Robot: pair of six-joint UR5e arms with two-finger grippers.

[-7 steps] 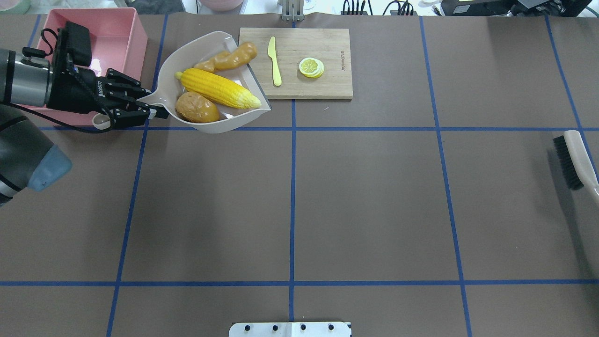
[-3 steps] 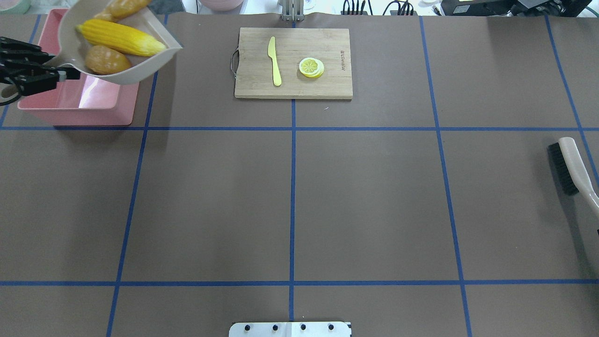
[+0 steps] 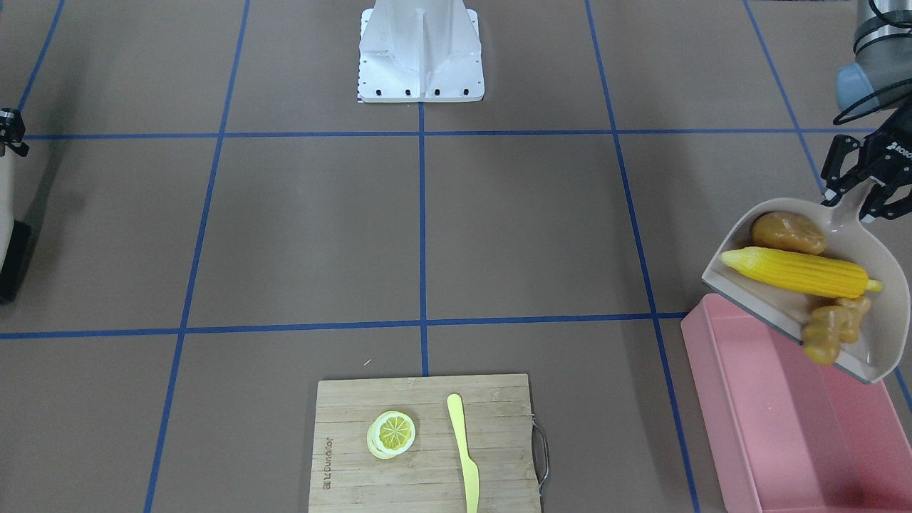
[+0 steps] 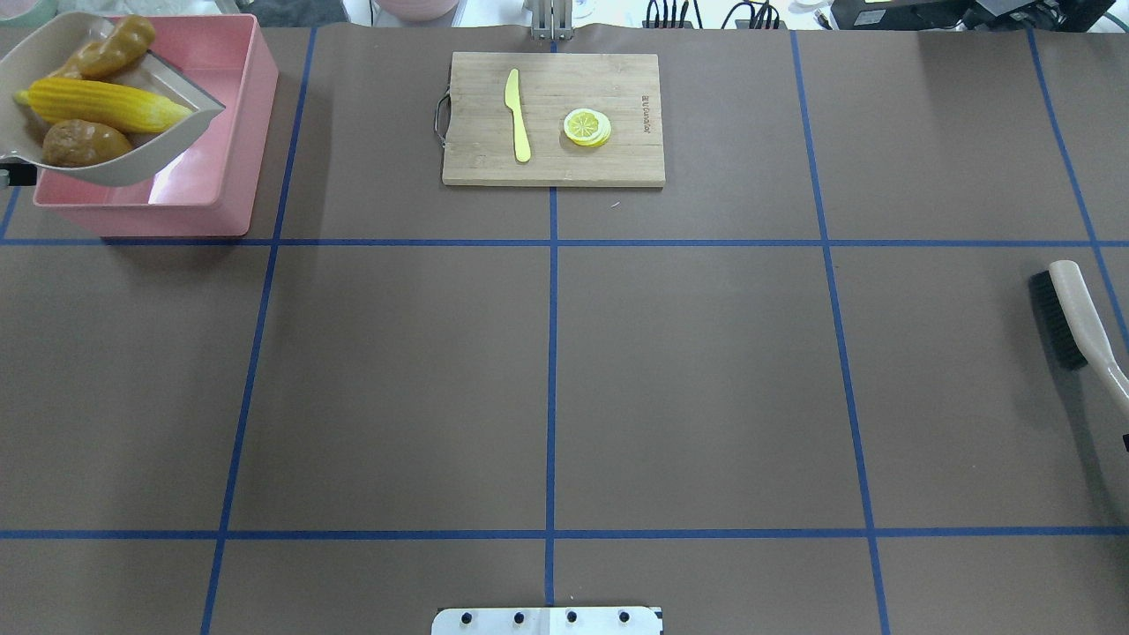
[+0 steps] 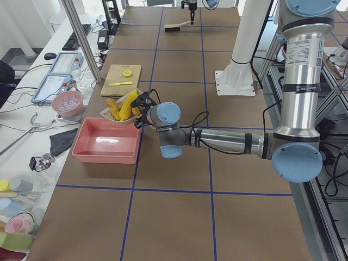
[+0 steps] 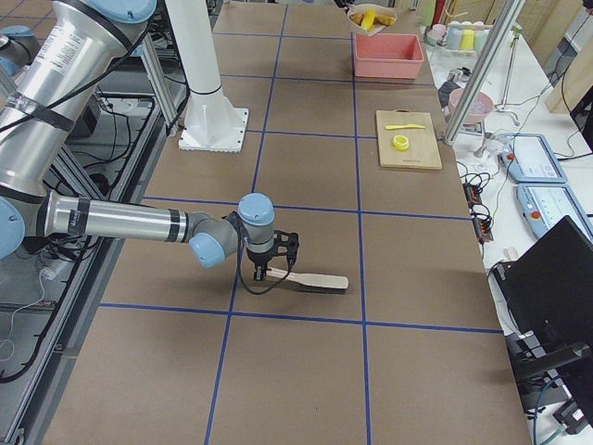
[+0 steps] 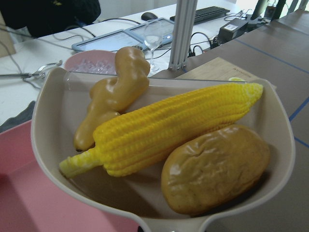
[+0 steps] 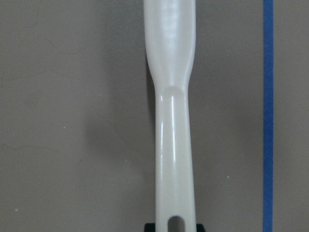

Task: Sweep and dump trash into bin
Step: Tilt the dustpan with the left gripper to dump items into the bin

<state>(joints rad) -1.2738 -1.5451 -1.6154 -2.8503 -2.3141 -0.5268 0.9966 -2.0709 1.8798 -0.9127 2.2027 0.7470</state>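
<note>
Table (image 3: 499,214): trash (image 3: 798,271) (in dustpan (image 3: 866,249)) beyond fingers (image 3: 833,171)

A wooden cutting board (image 4: 617,159) lies on the brown table (image 4: 706,379) at the upper centre of the overhead view. On it rest a yellow knife (image 4: 518,115) and a lemon slice (image 4: 586,126), set apart. A beige brush (image 4: 1080,309) with black bristles shows at the right edge.
</note>
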